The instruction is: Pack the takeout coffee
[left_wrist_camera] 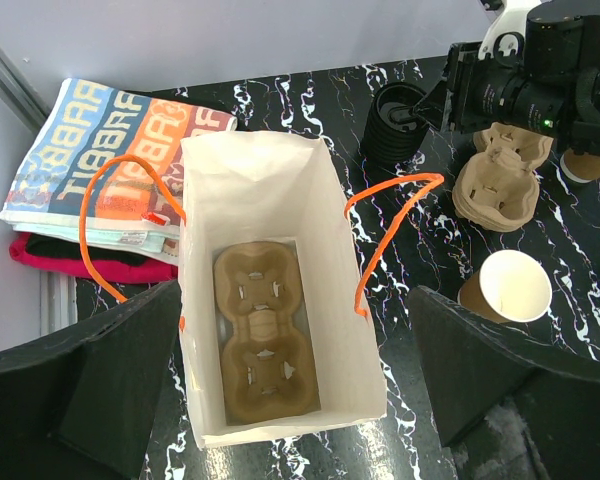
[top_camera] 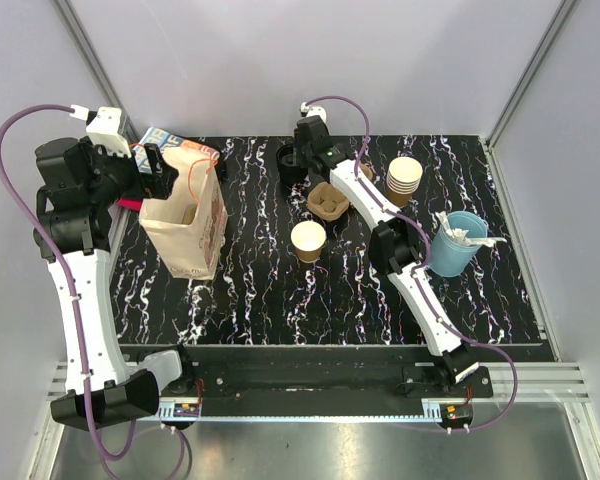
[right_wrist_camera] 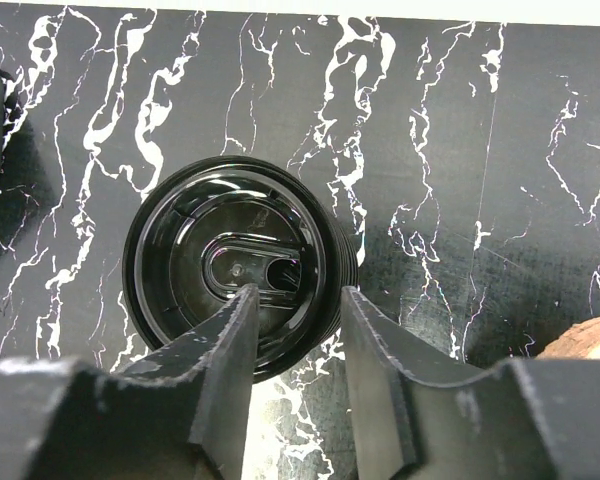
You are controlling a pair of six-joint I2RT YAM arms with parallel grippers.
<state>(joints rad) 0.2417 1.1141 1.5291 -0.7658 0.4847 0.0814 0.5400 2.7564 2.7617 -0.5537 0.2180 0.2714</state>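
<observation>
A single small brown paper cup (top_camera: 308, 240) stands lidless mid-table; it also shows in the left wrist view (left_wrist_camera: 510, 290). No lidded cup is in view. A stack of black lids (top_camera: 288, 165) stands at the back. My right gripper (top_camera: 300, 160) is closing right over the stack (right_wrist_camera: 230, 260). In its wrist view (right_wrist_camera: 295, 300) one finger is over the top lid and the other is outside its rim. My left gripper (top_camera: 165, 175) is open wide above a white paper bag (top_camera: 185, 225) with orange handles. A brown cup carrier (left_wrist_camera: 265, 335) lies in the bag (left_wrist_camera: 250, 150).
A stack of brown carriers (top_camera: 328, 203) sits beside the lids. A stack of lidless paper cups (top_camera: 404, 178) and a light blue cup with stirrers (top_camera: 458, 243) stand at the right. A folded printed bag (left_wrist_camera: 110, 150) lies behind the white bag.
</observation>
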